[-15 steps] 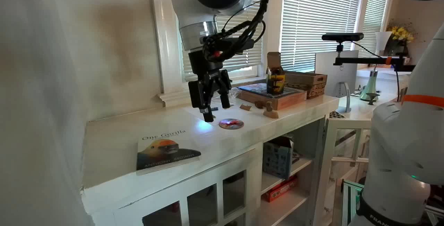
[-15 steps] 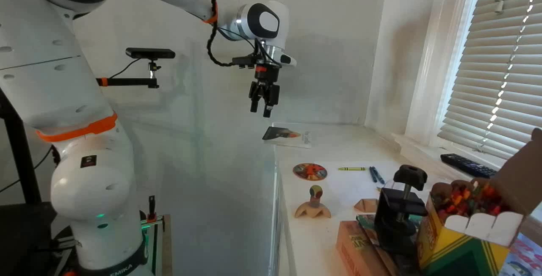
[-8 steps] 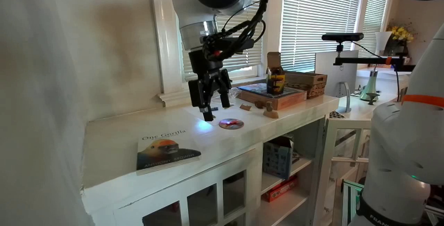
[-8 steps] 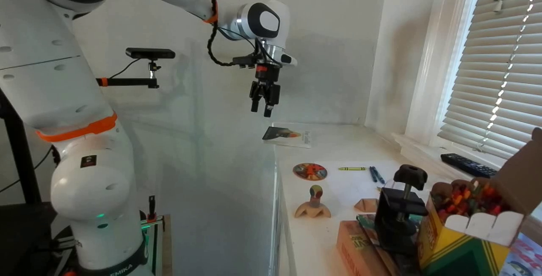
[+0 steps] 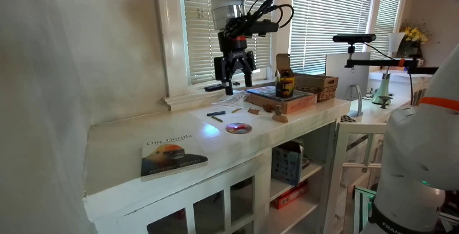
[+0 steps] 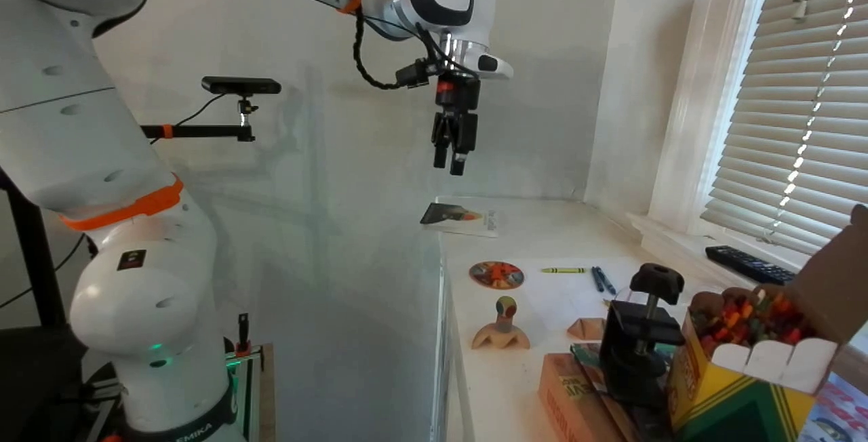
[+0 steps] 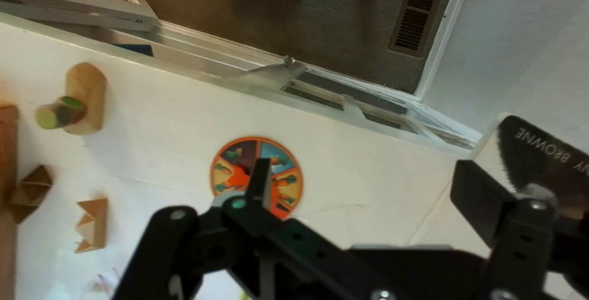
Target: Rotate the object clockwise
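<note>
Disc (image 5: 239, 128) between book (image 5: 174, 157) and box (image 5: 299, 104) — crayon carton (image 6: 736, 391) apparently on that box.

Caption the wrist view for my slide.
Past the open end effector: a partly hidden round disc and a book on a white countertop.

White countertop (image 5: 118, 142) with book (image 5: 174, 158), disc (image 5: 239, 128)

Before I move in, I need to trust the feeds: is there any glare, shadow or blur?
In an exterior view, a bluish glare spot on the countertop beside the round disc, and a soft shadow on the wall; in an exterior view, the window blinds flecked with bright light; in the wrist view, the wooden figure slightly soft, focus or motion unclear.
</note>
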Controlling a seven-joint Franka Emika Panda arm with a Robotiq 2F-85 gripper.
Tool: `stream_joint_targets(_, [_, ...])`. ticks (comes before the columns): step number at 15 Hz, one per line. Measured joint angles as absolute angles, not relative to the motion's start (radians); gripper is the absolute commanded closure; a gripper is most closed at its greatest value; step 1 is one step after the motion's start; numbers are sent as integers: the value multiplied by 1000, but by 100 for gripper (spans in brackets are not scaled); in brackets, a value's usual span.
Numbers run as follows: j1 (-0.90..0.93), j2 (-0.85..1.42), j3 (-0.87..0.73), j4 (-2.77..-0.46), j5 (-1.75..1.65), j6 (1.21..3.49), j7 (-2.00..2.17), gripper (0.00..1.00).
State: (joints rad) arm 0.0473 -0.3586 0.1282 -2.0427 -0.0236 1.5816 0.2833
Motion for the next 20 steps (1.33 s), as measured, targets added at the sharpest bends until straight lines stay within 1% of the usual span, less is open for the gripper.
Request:
stream_joint_targets(7, [-68,-412,44,-2039,-70,1520,360,0])
stream_joint_targets(20, [-188,-410,-133,-1983,-107,1624,283,0])
